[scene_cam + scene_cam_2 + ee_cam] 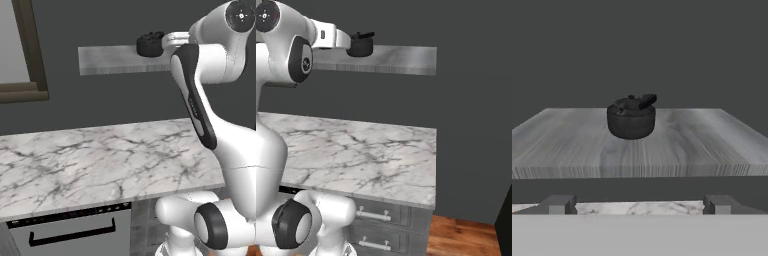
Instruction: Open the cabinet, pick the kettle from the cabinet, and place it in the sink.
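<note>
While your claw (637, 205) stands released, its 2 fingers (558, 204) spread wide and holding nothing, the kettle (631, 118) sits upright on the grey wooden shelf (637, 150) ahead, apart from the tips. Below lies the marble counter (100, 165).

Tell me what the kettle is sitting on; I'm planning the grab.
The kettle sits on a grey shelf board against the dark wall. Marble counter lies below. The kettle hides its own footprint. The open gripper faces it.
</note>
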